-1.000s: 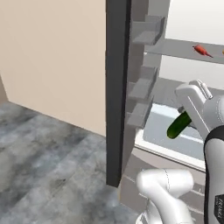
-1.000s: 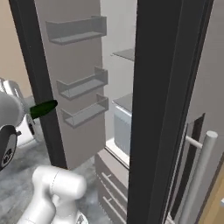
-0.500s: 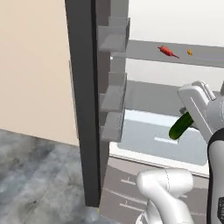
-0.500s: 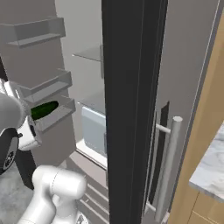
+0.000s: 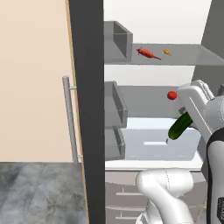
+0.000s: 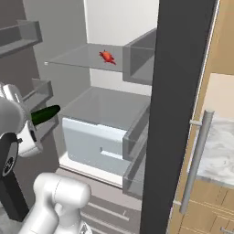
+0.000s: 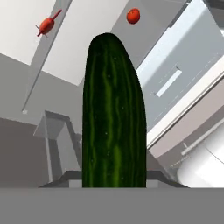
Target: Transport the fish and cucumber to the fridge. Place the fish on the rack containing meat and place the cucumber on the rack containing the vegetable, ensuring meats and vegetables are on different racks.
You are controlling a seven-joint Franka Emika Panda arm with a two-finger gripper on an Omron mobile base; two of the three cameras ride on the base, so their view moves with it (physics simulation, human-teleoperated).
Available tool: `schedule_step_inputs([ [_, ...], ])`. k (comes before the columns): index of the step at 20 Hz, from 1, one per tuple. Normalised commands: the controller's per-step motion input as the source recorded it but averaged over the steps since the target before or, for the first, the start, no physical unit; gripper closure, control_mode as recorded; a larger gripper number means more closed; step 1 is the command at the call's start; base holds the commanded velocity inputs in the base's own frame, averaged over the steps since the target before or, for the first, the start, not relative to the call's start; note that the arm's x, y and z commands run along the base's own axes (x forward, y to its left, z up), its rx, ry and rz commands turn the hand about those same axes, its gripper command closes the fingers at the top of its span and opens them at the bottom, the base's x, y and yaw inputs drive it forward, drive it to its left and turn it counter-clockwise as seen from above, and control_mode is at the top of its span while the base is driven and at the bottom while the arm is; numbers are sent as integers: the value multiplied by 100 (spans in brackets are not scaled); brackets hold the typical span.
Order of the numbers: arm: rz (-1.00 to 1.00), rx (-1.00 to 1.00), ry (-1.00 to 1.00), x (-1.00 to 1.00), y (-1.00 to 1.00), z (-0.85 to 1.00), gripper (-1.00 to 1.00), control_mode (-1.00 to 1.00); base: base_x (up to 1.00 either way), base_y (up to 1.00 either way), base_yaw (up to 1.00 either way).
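Pincer (image 5: pixel 188 117) gripping one cucumber (image 7: pixel 113 118); one fish (image 5: pixel 148 54), one tomato (image 5: pixel 172 95) on the fridge shelves

I've got the arm raised from its base at about five o'clock in the left base view, elbow bent low and the forearm climbing up the right edge. My wrist sits high, with the hand angled down toward seven o'clock. The gripper (image 5: pixel 187 119) is clamped tight on the cucumber (image 5: pixel 180 126), which sticks out past the fingers toward seven o'clock. In the right base view the hand sits at nine o'clock, its load pointing toward three. From the hand view the cucumber runs straight up the middle toward twelve
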Motion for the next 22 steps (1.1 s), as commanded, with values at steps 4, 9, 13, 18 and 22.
schedule_step_inputs([
  [4, 0, 0, 0, 0, 0, 0, 100, 100, 17, -12, -50],
  [9, 0, 0, 0, 0, 0, 0, 100, 100, 6, -16, -18],
  [13, 0, 0, 0, 0, 0, 0, 100, 100, 69, -16, -21],
  [18, 0, 0, 0, 0, 0, 0, 100, 100, 73, -15, -17],
  [22, 0, 0, 0, 0, 0, 0, 100, 100, 99, 4, -16],
])
